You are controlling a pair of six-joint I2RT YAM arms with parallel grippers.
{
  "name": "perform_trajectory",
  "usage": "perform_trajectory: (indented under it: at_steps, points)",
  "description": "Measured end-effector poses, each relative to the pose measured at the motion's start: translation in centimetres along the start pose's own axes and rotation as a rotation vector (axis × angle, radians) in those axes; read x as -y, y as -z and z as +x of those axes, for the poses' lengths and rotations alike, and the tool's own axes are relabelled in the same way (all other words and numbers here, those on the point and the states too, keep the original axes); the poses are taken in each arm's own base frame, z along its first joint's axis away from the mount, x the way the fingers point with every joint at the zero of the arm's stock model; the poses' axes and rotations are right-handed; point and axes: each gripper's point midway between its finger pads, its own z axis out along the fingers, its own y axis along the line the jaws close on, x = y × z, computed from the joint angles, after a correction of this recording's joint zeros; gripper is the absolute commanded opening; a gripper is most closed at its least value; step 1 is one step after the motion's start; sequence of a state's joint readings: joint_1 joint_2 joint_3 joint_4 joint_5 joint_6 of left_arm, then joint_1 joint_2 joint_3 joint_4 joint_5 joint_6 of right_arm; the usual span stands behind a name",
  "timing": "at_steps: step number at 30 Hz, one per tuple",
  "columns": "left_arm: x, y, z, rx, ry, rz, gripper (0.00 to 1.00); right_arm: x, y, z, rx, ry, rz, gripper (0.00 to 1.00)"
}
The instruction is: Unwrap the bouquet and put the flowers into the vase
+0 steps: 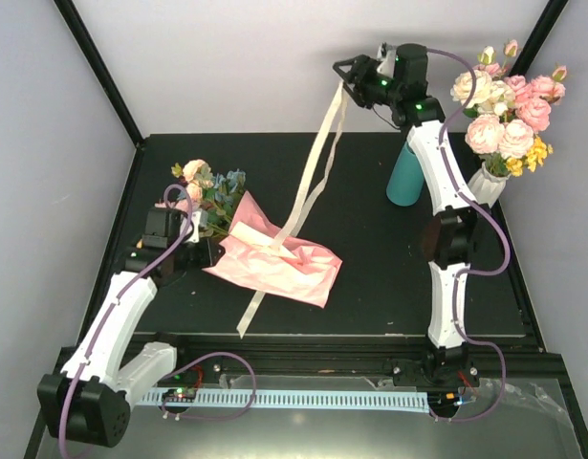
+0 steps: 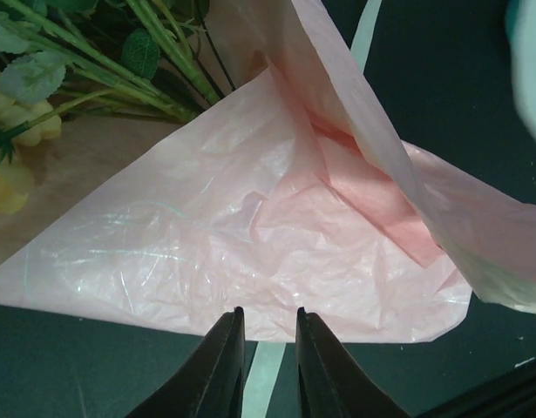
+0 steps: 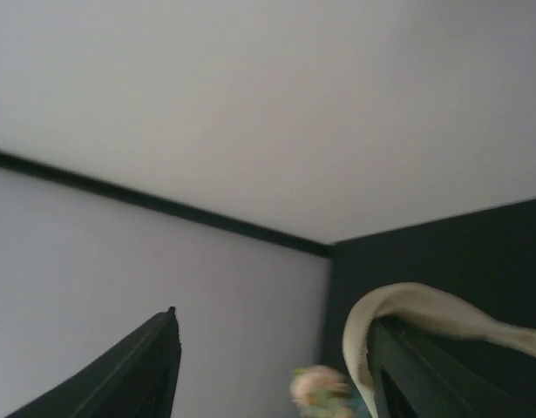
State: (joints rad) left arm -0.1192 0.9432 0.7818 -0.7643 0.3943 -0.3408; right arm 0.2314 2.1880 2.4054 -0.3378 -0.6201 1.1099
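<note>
Right gripper (image 1: 352,76) is raised above the desk's far edge, fingers well apart; the cream ribbon (image 1: 313,172) drapes over one finger and runs down to the pink paper (image 1: 279,263). Left gripper (image 2: 269,315) is held well above the desk at the paper's near-left edge, fingers almost together with a narrow gap; whether they pinch anything cannot be told. Flowers (image 1: 207,191) lie near the desk's (image 1: 370,287) left edge, stems on the opened paper. Teal vase (image 1: 405,177) stands upright near the far right corner, beside a white vase (image 1: 490,182) of roses.
</note>
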Motion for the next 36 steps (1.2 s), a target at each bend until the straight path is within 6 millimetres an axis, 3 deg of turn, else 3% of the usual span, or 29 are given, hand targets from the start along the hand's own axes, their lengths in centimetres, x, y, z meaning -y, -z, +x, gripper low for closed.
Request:
perform_trajectory:
  at_steps: [2,5,6,8,10,17,22,27,31,34,36]
  points:
    - [0.1,0.5,0.1,0.009,0.009,-0.001,0.2,3.3,-0.1,-0.3,0.006,-0.017,0.099,0.74]
    - [0.1,0.9,0.5,0.012,0.022,-0.005,0.2,7.9,0.5,0.9,-0.027,-0.017,0.269,0.9]
    - [0.1,1.1,0.6,0.01,0.026,-0.006,0.2,8.5,0.8,1.4,-0.04,-0.015,0.304,0.98]
    - [0.1,1.2,1.0,0.004,0.03,-0.01,0.2,9.8,1.3,3.0,-0.077,0.008,0.374,1.0]
    - [0.0,1.3,1.2,0.0,0.035,-0.013,0.2,10.3,2.1,4.7,-0.122,0.051,0.44,1.0]
    - [-0.7,0.6,2.8,-0.048,0.062,-0.035,0.21,9.3,5.7,10.5,-0.269,0.204,0.612,1.0]
    - [-1.0,-0.1,3.7,-0.087,0.084,-0.052,0.22,11.6,8.6,16.1,-0.43,0.308,0.713,0.99]
    - [-1.8,-1.5,5.1,-0.139,0.142,-0.085,0.25,13.8,9.7,21.8,-0.616,0.413,0.711,0.98]
    - [-2.3,-2.5,6.0,-0.159,0.198,-0.096,0.27,13.6,10.8,26.1,-0.714,0.535,0.622,1.0]
    - [-2.5,-3.1,6.3,-0.156,0.225,-0.098,0.37,10.3,12.0,28.8,-0.736,0.662,0.495,1.0]
    - [-2.8,-3.4,6.5,-0.155,0.245,-0.105,0.52,6.9,12.6,30.1,-0.71,0.74,0.367,1.0]
